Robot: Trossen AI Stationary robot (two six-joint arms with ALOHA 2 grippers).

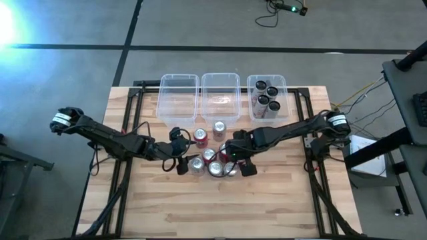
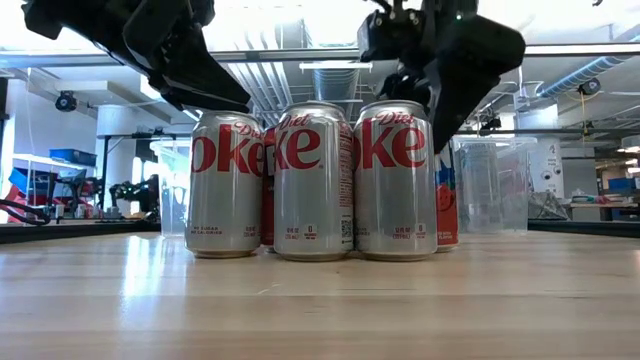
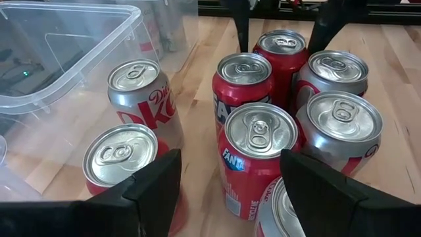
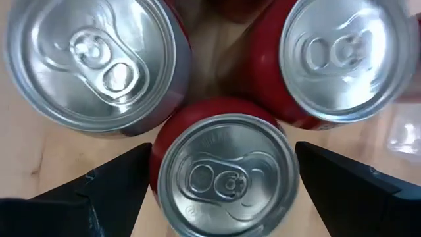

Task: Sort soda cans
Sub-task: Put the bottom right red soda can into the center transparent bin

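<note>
Several soda cans stand upright in a cluster (image 1: 212, 159) at mid table, silver ones (image 2: 313, 180) in front and red ones among them. My left gripper (image 3: 230, 187) hangs open just left of the cluster, its fingers apart before a red can (image 3: 255, 141). My right gripper (image 4: 223, 158) is open and points down over the cluster's right side. Its fingers stand on either side of a red can (image 4: 227, 174) without touching it. More dark-topped cans (image 1: 267, 99) stand in the right bin.
Three clear plastic bins (image 1: 179, 97) stand side by side along the far edge; the left and middle ones (image 1: 221, 95) hold no cans. Two more cans (image 1: 219, 129) stand apart just before the middle bin. Bare wood lies toward the near edge (image 1: 220, 213).
</note>
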